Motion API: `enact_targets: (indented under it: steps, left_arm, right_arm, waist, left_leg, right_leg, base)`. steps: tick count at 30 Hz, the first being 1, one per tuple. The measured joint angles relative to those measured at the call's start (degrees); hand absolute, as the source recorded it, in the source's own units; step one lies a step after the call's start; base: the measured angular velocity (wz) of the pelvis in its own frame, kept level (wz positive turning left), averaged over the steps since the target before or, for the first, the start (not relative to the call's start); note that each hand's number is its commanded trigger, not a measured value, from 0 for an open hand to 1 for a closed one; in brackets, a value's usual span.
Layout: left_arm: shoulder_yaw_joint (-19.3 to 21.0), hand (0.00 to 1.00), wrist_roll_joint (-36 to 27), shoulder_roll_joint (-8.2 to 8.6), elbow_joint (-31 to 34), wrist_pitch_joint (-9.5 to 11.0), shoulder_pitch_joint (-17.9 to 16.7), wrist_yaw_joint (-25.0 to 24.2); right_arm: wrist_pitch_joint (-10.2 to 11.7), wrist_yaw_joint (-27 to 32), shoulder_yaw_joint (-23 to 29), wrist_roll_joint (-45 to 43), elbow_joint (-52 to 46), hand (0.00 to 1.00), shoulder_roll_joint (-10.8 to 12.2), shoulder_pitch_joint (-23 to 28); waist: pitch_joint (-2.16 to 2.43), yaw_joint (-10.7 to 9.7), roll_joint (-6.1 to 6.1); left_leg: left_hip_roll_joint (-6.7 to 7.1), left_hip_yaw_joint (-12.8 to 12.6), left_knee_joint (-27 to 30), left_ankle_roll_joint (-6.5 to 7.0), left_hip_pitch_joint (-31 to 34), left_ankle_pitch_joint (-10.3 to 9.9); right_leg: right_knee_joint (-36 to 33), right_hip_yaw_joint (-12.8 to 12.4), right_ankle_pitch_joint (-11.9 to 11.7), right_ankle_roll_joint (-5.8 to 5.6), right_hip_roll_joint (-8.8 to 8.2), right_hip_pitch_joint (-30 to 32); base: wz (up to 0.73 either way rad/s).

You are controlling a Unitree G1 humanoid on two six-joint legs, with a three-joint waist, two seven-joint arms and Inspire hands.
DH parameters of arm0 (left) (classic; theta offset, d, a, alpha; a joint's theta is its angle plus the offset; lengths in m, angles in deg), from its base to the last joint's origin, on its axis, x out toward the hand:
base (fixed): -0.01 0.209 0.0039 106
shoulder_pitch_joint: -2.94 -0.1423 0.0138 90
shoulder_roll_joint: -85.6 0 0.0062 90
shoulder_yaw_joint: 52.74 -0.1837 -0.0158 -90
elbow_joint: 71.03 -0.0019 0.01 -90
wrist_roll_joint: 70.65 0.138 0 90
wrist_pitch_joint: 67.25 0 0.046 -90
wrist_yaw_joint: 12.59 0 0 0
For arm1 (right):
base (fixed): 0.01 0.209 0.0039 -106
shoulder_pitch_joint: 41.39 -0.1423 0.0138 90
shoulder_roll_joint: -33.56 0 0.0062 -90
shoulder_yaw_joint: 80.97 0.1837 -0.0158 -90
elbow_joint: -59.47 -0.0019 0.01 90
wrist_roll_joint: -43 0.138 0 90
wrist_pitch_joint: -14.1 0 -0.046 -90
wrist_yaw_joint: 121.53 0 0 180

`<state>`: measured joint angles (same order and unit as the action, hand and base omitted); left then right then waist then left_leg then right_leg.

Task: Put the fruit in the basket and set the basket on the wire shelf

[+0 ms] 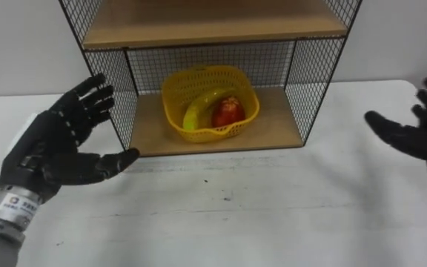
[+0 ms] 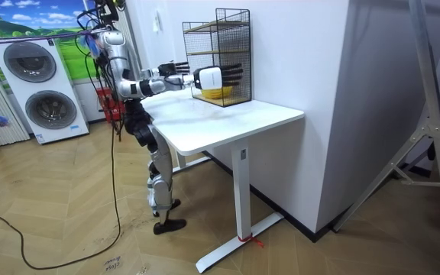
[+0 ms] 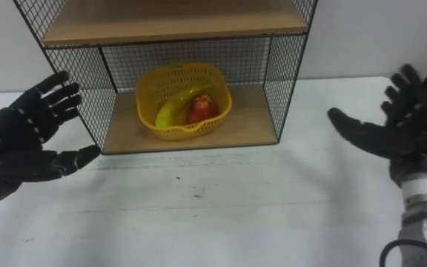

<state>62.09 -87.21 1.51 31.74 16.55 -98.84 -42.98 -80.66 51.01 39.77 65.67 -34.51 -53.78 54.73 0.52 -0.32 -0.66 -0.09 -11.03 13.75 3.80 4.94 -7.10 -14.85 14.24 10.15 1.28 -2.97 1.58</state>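
White bench (image 1: 273, 215) carries a wire shelf (image 1: 313, 89) with wooden boards; its yellow latticed basket (image 1: 173, 93) holds banana (image 1: 197, 111) and apple (image 1: 228, 113). Left hand (image 1: 47, 152) and right hand (image 1: 414, 141) flank it, released.

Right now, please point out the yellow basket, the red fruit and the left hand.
yellow basket (image 1: 173, 104), left eye view, on its left wall.
red fruit (image 1: 228, 113), left eye view, on its middle.
left hand (image 1: 48, 150), left eye view, on its palm.

Wire shelf (image 1: 313, 89) stands at the rear of the tabletop (image 1: 258, 208). Basket (image 1: 176, 89) sits on its lower board. In the basket: banana (image 1: 199, 110) left, red fruit (image 1: 228, 113) right, touching. Left hand (image 1: 50, 152) is beside the shelf's left front corner; right hand (image 1: 414, 137) is apart to its right.
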Motion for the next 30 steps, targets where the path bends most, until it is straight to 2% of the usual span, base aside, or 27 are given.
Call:
enact_targets:
  steps: [3, 4, 6, 7, 8, 10, 13, 16, 21, 24, 26, 27, 29, 30]
  left_arm:
    - [3.31, 0.0, -0.01, -0.17, 1.21, 0.0, -0.13, -3.01]
    - [4.88, 0.0, -0.06, -0.22, 2.06, 0.03, -0.23, -3.86]
    - [6.98, 0.0, -0.4, -0.94, 3.05, 0.14, -0.31, -5.01]
    - [8.2, 0.0, -1.67, -1.92, 3.08, 0.46, -0.52, -5.34]
    - [9.34, 0.0, -3.07, -2.87, 3.1, 0.85, -1.35, -5.28]
    - [11.54, 0.0, -4.24, -3.6, 3.09, 1.38, -2.58, -5.24]
    - [16.39, 0.0, -5.86, -5.21, 2.86, 1.38, -4.03, -4.61]
    - [20.58, 0.0, -7.71, -5.3, 2.21, 1.4, -4.14, -2.53]
    - [26.18, 0.0, -13.31, -5.29, -1.21, 1.42, -4.98, 2.95]
    - [30.31, 0.0, -20.3, -5.31, -4.3, 1.66, -7.3, 8.02]
    - [34.32, 0.0, -25.96, -5.31, -8.73, 2.91, -9.2, 12.75]
    - [35.16, 0.0, -26.75, -5.31, -9.94, 3.31, -9.78, 14.26]
    - [38.42, 0.0, -31.18, -5.37, -16.77, 4.92, -11.55, 20.84]
    - [38.99, 0.0, -31.99, -5.43, -18.9, 5.47, -11.76, 22.47]
  right_arm:
    - [0.05, 0.61, 2.67, 0.15, -3.12, 0.0, -0.07, 1.71]
    - [0.08, 1.01, 3.6, 1.29, -4.08, 0.0, -0.09, 2.18]
    - [0.09, 1.89, 5.04, 3.12, -4.11, 0.0, -0.53, 2.2]
    - [0.1, 3.13, 5.53, 4.32, -4.11, 0.0, -1.25, 2.21]
    - [0.31, 3.77, 6.21, 4.53, -4.16, 0.0, -2.09, 2.21]
    - [0.95, 5.07, 7.57, 4.58, -4.16, 0.0, -3.39, 2.4]
    - [1.67, 7.42, 10.86, 5.01, -4.16, 0.0, -4.97, 2.54]
    - [1.68, 10.06, 12.66, 4.99, -4.18, 0.0, -5.16, 2.85]
    - [1.67, 15.19, 16.01, 6.6, -4.18, 0.0, -5.33, 5.99]
    - [1.7, 19.34, 20.96, 9.26, -3.76, 0.0, -5.69, 6.59]
    - [1.8, 23.77, 24.39, 12.04, -3.39, 0.0, -6.1, 9.09]
    - [1.99, 24.97, 24.94, 12.55, -2.98, 0.0, -6.25, 9.84]
    - [2.69, 29.92, 27.0, 14.84, 1.1, 0.0, -6.93, 11.38]
    - [2.96, 31.36, 27.44, 15.51, 2.34, 0.0, -6.94, 11.81]
  waist:
    - [-0.05, 0.24, -0.31]
    - [-0.26, 0.33, -0.43]
    - [-0.36, 0.62, -0.48]
    - [-0.41, 0.75, -0.53]
    - [-0.51, 0.64, -0.67]
    - [-0.36, 0.64, -1.03]
    - [-0.57, 0.75, -1.51]
    - [-0.55, 1.04, -1.77]
    - [-0.61, 2.25, -1.67]
    - [-0.36, 2.25, -2.08]
    - [-0.34, 2.39, -2.09]
    - [-0.33, 2.42, -2.11]
    - [-0.27, 2.39, -1.98]
    - [-0.23, 2.43, -1.91]
  left_leg:
    - [-0.02, 0.03, -0.19, -0.15, 0.42, 0.11]
    - [-0.02, 0.04, -0.23, -0.18, 0.44, 0.16]
    - [-0.02, 0.11, -0.21, -0.23, 0.48, 0.17]
    - [0.0, 0.18, -0.08, -0.24, 0.48, 0.16]
    - [0.03, 0.36, 0.01, -0.26, 0.6, 0.15]
    - [0.04, 0.54, 0.12, -0.28, 0.89, 0.14]
    - [0.04, 0.77, 0.19, -0.35, 1.26, 0.17]
    - [0.01, 0.78, 0.12, -0.49, 1.42, 0.32]
    - [0.15, 0.75, -0.07, -0.66, 1.39, 0.41]
    - [0.18, 0.83, -0.07, -0.68, 1.6, 0.4]
    - [0.36, 0.88, -0.03, -0.72, 1.8, 0.42]
    - [0.36, 0.88, 0.0, -0.73, 1.81, 0.41]
    - [0.39, 0.89, 0.05, -0.73, 1.84, 0.36]
    - [0.46, 0.92, 0.05, -0.73, 1.88, 0.36]
  right_leg:
    - [-0.11, -0.02, 0.07, 0.11, 0.03, 0.66]
    - [-0.17, -0.04, 0.11, 0.16, 0.03, 0.7]
    - [-0.39, 0.04, 0.25, 0.27, 0.0, 0.75]
    - [-0.73, 0.21, 0.44, 0.36, -0.1, 0.77]
    - [-0.82, 0.48, 0.59, 0.32, -0.17, 0.77]
    - [-0.83, 0.81, 0.77, 0.43, -0.23, 0.91]
    - [-0.83, 1.44, 0.9, 0.48, -0.33, 0.97]
    - [-0.93, 1.59, 0.89, 0.49, -0.31, 1.16]
    - [-2.16, 1.52, 1.68, 0.58, -0.61, 1.7]
    - [-2.22, 1.73, 1.97, 0.92, -0.74, 1.8]
    - [-3.19, 1.75, 2.57, 0.9, -1.06, 2.57]
    - [-3.2, 1.71, 2.64, 0.93, -1.05, 2.62]
    - [-3.63, 1.71, 2.9, 0.97, -1.16, 2.79]
    - [-3.87, 1.71, 3.05, 0.96, -1.25, 2.93]
  base:
    - [0.0]
    - [0.0]
    - [0.0]
    - [0.07]
    - [0.08]
    - [0.1]
    - [0.11]
    - [0.05]
    - [0.0]
    - [0.0]
    - [0.02]
    - [0.0]
    - [0.0]
    - [0.0]
